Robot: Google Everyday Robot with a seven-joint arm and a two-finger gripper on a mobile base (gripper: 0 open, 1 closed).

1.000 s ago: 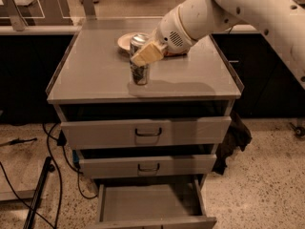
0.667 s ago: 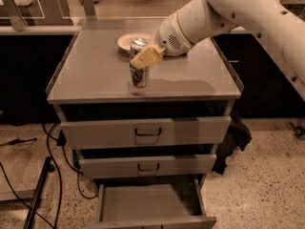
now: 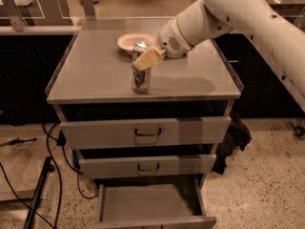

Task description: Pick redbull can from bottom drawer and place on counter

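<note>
The redbull can point(image 3: 141, 79) stands upright on the counter point(image 3: 95, 75), near its front edge and a little left of the middle. My gripper point(image 3: 147, 59) reaches in from the right on the white arm and is shut on the can's upper part; one tan finger point(image 3: 149, 58) lies across the can's front and the other is hidden behind it. The bottom drawer point(image 3: 147, 204) is pulled open below, and its grey floor shows nothing on it.
A pale round plate point(image 3: 129, 41) lies on the counter just behind the can. The two upper drawers point(image 3: 147, 131) are slightly ajar. Black cables point(image 3: 50, 166) trail on the floor at the left, and a dark cloth point(image 3: 233, 137) hangs at the cabinet's right side.
The arm has moved a little. The gripper and the can have come down a little toward the counter.
</note>
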